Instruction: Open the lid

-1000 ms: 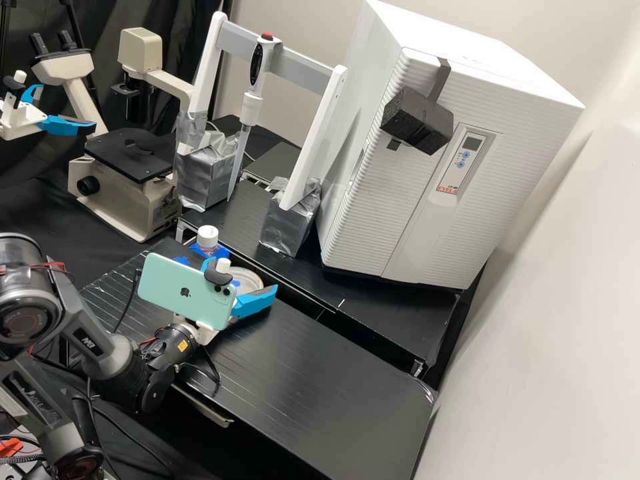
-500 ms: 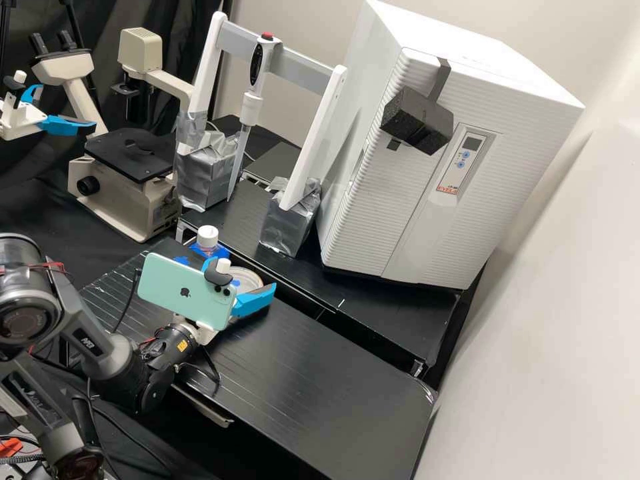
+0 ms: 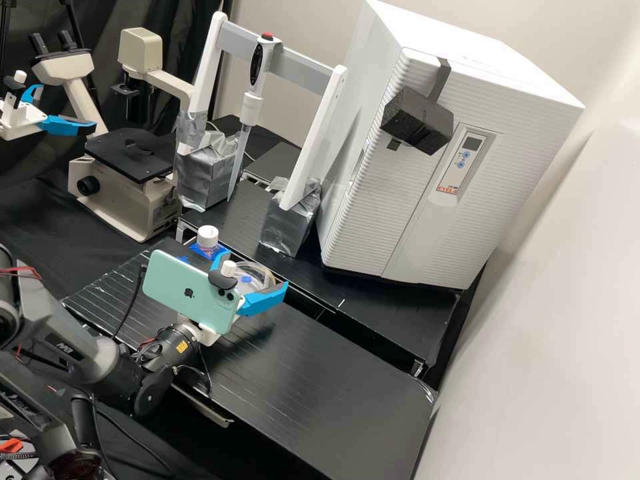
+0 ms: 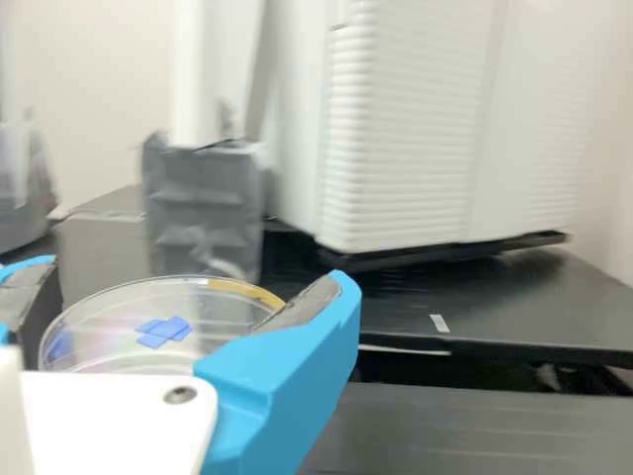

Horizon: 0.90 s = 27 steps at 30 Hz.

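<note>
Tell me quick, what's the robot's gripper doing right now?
Gripper: closed on the clear, round lid, one finger at each side.

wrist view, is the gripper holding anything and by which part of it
The white gripper holds the clear round plastic lid with blue patches by opposite sides of its rim, between the grey finger pads.

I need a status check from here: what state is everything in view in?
Gripper: around the clear lid, apparently holding it.
Clear lid: between the fingers, blue patches on it.
Bottle: upright, white cap on.
Phone: mounted at the wrist, back toward the high view.
Pipette: hanging tip down in its white stand.
Large white cabinet: door shut.
Microscope: standing upright.
</note>
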Each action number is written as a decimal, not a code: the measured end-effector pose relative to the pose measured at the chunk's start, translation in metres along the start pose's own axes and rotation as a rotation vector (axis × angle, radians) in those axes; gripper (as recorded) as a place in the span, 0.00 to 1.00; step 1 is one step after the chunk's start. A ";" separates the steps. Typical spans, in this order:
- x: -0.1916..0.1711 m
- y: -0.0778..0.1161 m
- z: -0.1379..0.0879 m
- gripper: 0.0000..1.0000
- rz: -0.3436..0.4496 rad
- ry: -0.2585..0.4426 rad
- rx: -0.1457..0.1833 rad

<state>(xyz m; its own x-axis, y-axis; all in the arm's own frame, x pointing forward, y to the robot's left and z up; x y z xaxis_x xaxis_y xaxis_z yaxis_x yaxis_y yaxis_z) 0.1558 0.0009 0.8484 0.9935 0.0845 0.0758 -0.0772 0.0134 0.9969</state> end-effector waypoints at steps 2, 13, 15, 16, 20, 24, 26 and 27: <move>-0.002 0.005 0.003 0.00 0.028 -0.021 0.017; 0.011 0.023 0.031 0.00 0.065 -0.130 0.054; 0.013 0.025 0.036 0.00 0.069 -0.146 0.056; 0.014 0.026 0.038 0.00 0.071 -0.152 0.056; 0.016 0.030 0.046 0.00 0.082 -0.179 0.042; 0.016 0.033 0.053 0.00 0.108 -0.215 0.040; 0.017 0.034 0.056 0.00 0.114 -0.224 0.038; 0.017 0.034 0.057 0.00 0.114 -0.228 0.034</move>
<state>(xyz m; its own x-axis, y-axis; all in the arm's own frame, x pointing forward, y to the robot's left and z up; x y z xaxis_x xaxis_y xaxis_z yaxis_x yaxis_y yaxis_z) 0.1750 -0.0535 0.8850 0.9720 -0.1436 0.1860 -0.1905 -0.0177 0.9815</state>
